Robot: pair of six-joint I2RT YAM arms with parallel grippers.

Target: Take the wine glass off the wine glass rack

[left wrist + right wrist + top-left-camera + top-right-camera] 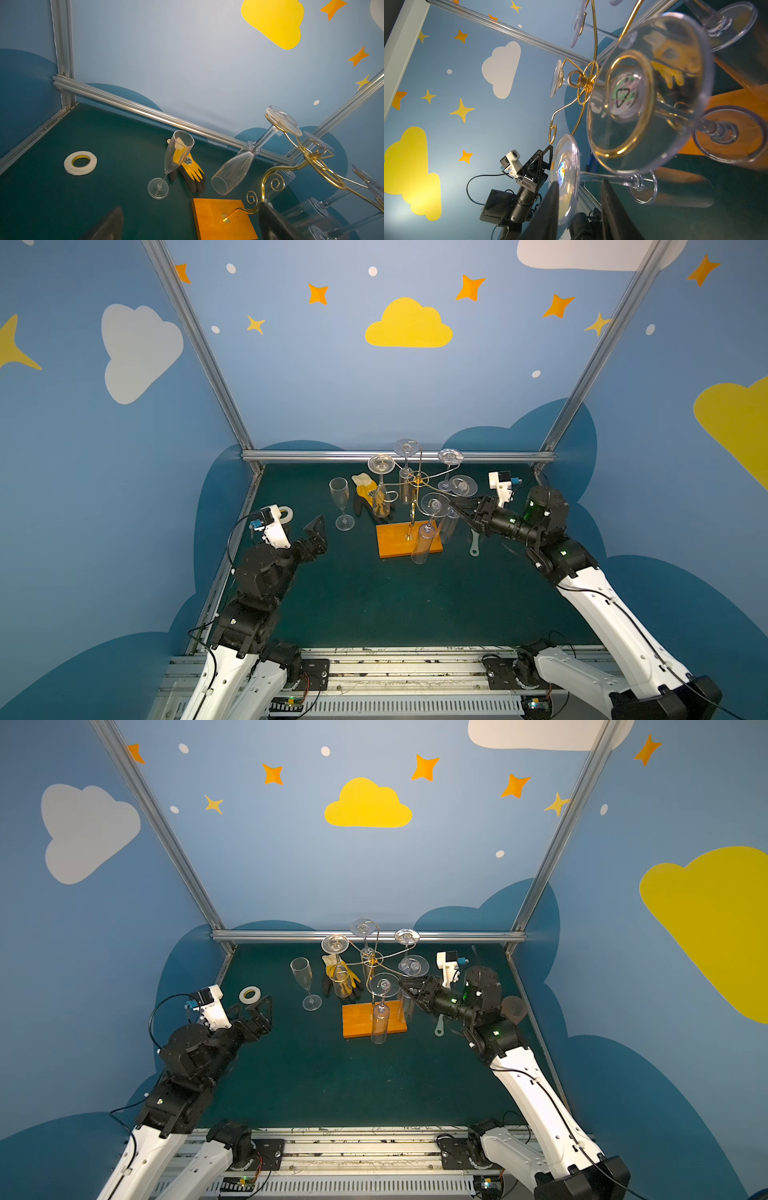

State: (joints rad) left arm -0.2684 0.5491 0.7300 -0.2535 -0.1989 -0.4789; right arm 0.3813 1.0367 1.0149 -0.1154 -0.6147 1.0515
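The right end effector (579, 181) is at the wine glass rack (395, 543) mid counter (374, 605), with its fingers narrowed either side of the foot of a hanging wine glass (566, 166). I cannot tell whether they pinch it. The left end effector (255, 1004) hovers spread wide, well left.

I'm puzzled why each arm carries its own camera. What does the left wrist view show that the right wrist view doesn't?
Only the left wrist view: a tape roll and a flute standing upright on the table. Only the right wrist view: the left arm from outside, and the right tool at the foot of a hanging glass. Both: the gold rack, its orange base and glasses hanging upside down.
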